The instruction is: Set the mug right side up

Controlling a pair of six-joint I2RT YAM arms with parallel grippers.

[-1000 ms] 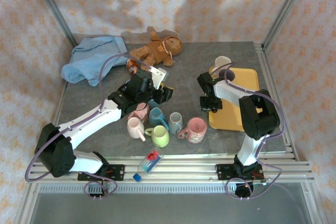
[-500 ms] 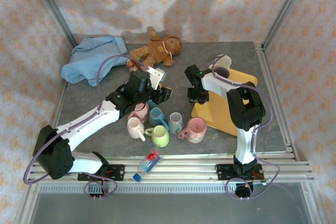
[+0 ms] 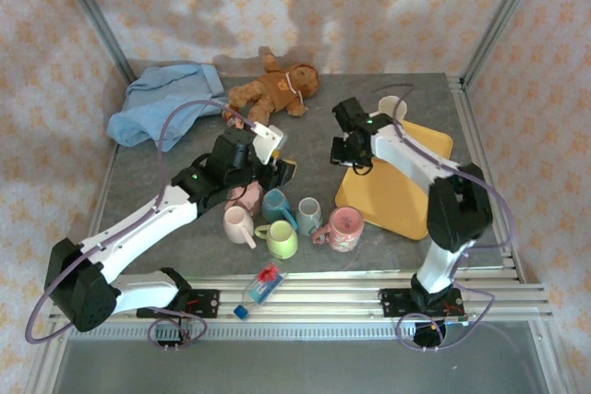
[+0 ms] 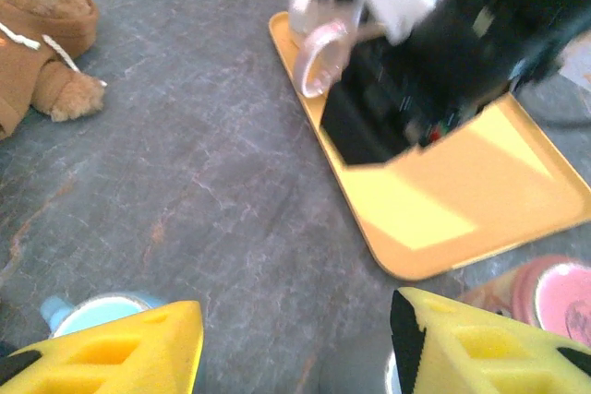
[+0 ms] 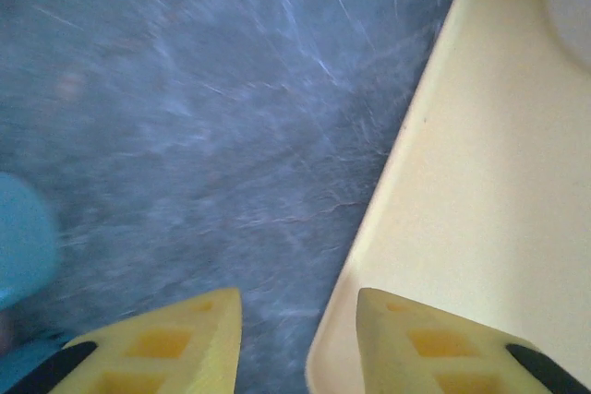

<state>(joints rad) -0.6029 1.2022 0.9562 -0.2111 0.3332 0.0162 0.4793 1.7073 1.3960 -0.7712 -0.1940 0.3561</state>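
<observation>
My right pincer (image 5: 295,320) is spread and empty, over the grey mottled table (image 5: 185,117) at the edge of the flat yellow plastic tray (image 5: 480,182). The pale cream ceramic mug (image 3: 393,105) sits at the tray's far corner, half hidden behind my right arm (image 3: 416,159). It is standing upright. My left pincer (image 4: 295,320) is spread too, holding nothing. A light blue mug (image 4: 92,309) is cut off by the frame beside one of its fingers.

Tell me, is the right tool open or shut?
Open. In the right wrist view the right tool has its yellow fingers apart, nothing between them, above the tray edge and the table.
</observation>
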